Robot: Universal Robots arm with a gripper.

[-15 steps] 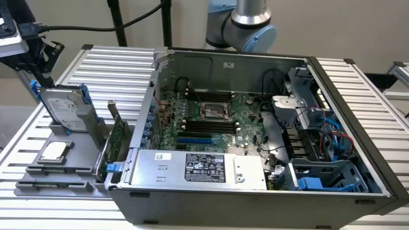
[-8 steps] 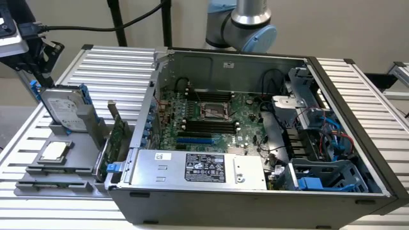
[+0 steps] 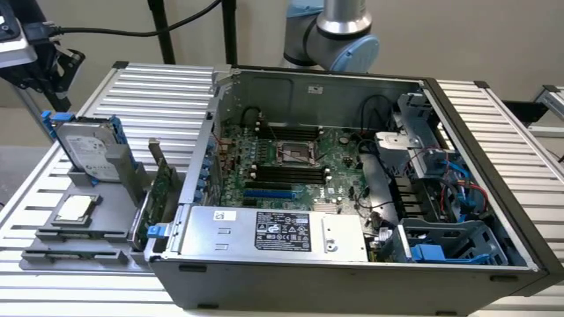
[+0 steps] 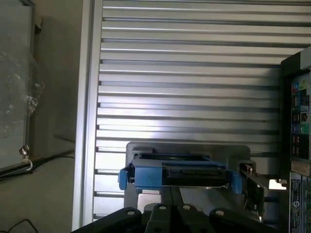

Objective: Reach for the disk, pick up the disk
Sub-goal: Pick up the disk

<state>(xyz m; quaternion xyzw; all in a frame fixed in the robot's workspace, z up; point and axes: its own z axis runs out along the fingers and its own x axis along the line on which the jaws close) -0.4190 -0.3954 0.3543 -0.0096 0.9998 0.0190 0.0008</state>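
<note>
The disk [image 3: 88, 150] is a silver-grey hard drive with a white label and blue rails. It stands on edge in a grey holder [image 3: 110, 178] at the exterior view's left. My gripper [image 3: 53, 86] hangs above and slightly behind it, apart from it and holding nothing. In the wrist view the disk [image 4: 175, 172] is seen edge-on, its blue carrier end facing the camera. The gripper [image 4: 171, 194] shows just in front of it with its two fingers pressed together, shut.
A square silver CPU chip [image 3: 75, 208] lies on a grey tray in front of the disk. A green circuit card [image 3: 163, 191] stands beside the open computer case [image 3: 352, 198]. All of it rests on a slatted aluminium table [image 3: 150, 86]. The arm's base [image 3: 339, 33] rises behind the case.
</note>
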